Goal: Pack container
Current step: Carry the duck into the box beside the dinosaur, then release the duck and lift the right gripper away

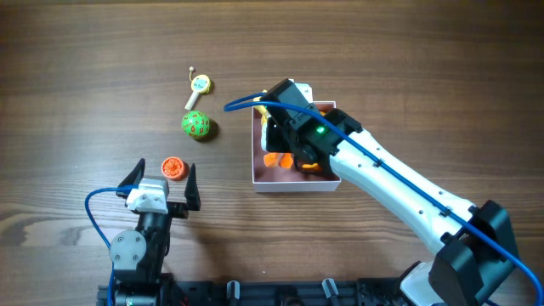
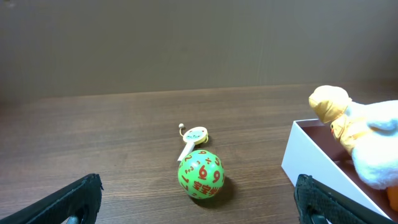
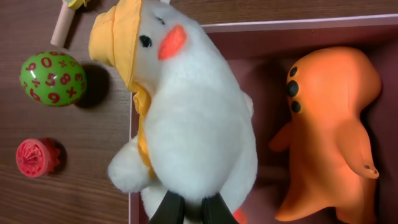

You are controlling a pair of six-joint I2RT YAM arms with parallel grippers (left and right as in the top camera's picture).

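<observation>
Container [image 1: 285, 185]: one, small, square and shallow, with thin white walls and a dull pink inside. It sits near the tabletop's middle, slightly toward the right edge.

Writing: only on the green ball [image 3: 52, 78], which carries red digits (0, 5, 8, 9 readable) and arithmetic signs.

Count inside the container: one toy, an orange dinosaur, with one white plush duck [image 3: 193, 124] in a yellow hat held above it.

Count loose on the tabletop, toward the left edge from the container: three. These are the ball, one pale yellow rattle drum [image 1: 197, 87] just beyond it, and one small red round toy [image 1: 173, 167] nearer the front edge.

Right hand [image 3: 193, 202]: over the container, fingers pinched on the duck's body.

Left hand [image 2: 198, 211]: fingers spread wide and holding nothing, the red toy between its tips in the overhead view.
</observation>
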